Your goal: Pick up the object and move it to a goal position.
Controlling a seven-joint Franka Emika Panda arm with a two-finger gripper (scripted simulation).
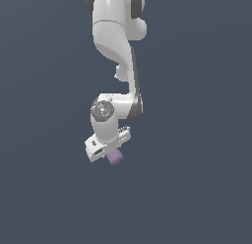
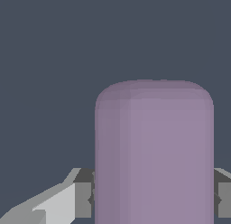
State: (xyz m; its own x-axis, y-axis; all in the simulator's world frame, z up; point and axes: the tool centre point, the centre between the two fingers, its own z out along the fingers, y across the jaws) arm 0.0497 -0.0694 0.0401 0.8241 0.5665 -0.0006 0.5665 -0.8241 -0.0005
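Observation:
The object [image 1: 115, 158] is a small pale purple cylinder with rounded ends, sticking out from under the white gripper [image 1: 109, 152] in the exterior view. In the wrist view the object [image 2: 153, 155] fills much of the picture, standing between the two grey fingers [image 2: 83, 198], whose pads press against its sides. The gripper is shut on it. The white arm [image 1: 115, 51] reaches down from the top of the exterior view, and the hand is tilted. The object's inner end is hidden by the hand.
Only a plain dark blue-grey background [image 1: 197, 139] shows around the arm in both views. No goal marker or other object shows.

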